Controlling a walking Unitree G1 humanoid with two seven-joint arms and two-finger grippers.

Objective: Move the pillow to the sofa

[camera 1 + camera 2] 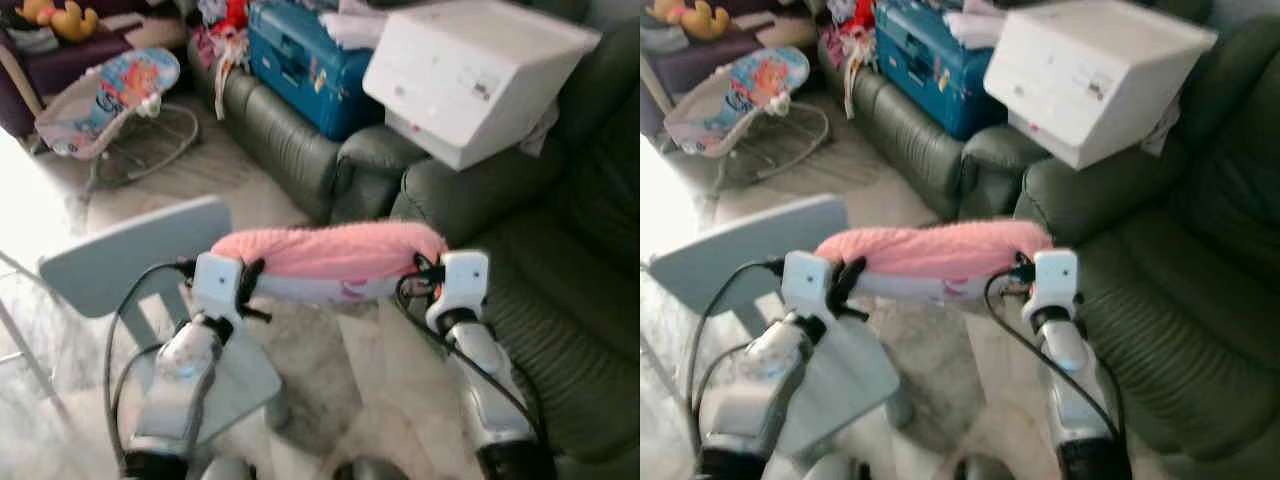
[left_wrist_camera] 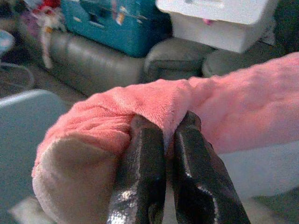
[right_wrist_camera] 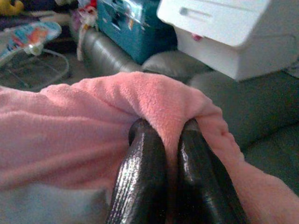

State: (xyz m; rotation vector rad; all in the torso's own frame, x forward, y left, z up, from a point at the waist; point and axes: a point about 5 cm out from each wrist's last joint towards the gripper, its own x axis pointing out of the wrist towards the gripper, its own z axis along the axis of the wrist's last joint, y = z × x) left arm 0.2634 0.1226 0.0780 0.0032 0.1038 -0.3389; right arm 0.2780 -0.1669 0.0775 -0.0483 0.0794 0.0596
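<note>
A pink, fluffy pillow (image 1: 328,250) with a pale underside hangs in the air between my two arms, stretched out lengthwise. My left gripper (image 2: 167,135) is shut on a fold of its left end. At the other end my right gripper (image 3: 164,128) pinches the pink fabric. The dark green sofa (image 1: 560,300) lies just to the right, its seat cushion below and beyond the pillow's right end. In the eye views both wrists (image 1: 218,285) frame the pillow over the pale floor.
A white box (image 1: 475,75) rests on the sofa's armrest. A second green sofa (image 1: 290,150) at the back carries a blue case (image 1: 300,60). A grey chair (image 1: 150,290) stands below my left arm. A baby bouncer (image 1: 110,95) sits far left.
</note>
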